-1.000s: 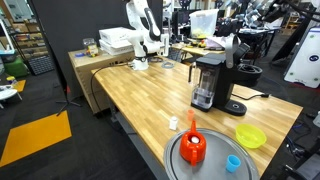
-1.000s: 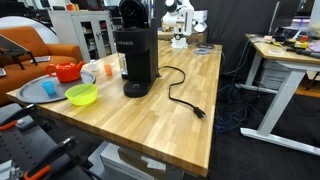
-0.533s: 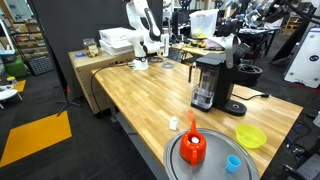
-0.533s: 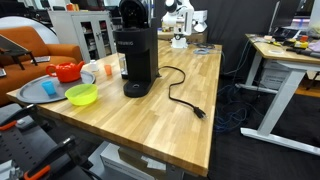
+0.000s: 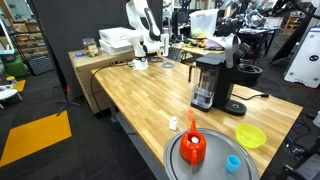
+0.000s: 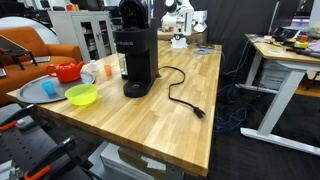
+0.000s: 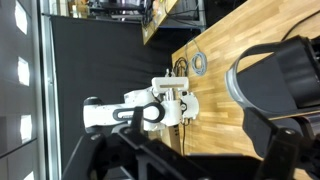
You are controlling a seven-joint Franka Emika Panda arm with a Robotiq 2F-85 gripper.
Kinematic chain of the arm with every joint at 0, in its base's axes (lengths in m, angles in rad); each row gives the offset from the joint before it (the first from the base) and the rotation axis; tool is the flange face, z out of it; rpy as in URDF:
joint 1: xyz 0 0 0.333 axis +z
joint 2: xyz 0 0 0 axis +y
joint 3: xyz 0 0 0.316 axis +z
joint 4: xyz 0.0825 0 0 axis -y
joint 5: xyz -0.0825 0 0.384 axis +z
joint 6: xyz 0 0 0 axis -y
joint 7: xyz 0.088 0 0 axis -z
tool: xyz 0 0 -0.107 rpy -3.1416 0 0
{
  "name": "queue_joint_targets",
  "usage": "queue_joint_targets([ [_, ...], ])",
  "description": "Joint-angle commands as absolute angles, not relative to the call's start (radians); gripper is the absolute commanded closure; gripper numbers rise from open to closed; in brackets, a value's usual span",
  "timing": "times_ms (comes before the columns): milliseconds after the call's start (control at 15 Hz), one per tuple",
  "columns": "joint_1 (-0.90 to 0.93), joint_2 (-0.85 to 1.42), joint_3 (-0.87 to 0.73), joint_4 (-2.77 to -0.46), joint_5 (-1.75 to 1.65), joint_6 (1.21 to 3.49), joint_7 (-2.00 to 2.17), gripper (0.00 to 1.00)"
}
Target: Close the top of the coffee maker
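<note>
**Top lifted, pincer close by**

The coffee maker [image 5: 207, 82] stands on the worktop [image 5: 140, 95] with its top [image 5: 231, 50] lifted. The top's long axis tilts steeply upward above the machine's body. The arm [image 5: 145, 22] is close to the coffee maker. Its pincer [image 7: 283, 118] is spread wide and holds nothing. As I judge it, the pincer must push the top down.
</note>
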State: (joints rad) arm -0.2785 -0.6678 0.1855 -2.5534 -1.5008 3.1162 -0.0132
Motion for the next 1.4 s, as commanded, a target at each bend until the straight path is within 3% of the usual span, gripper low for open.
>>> queue_joint_targets([
  [0,-0.289,-0.668,0.187,-2.523,-1.564,3.147,0.017,0.00],
  [667,-0.298,-0.674,0.204,-2.491,-1.630,3.164,0.066,0.00],
  [1333,-0.305,-0.602,0.340,-2.431,-1.637,3.050,0.069,0.00],
])
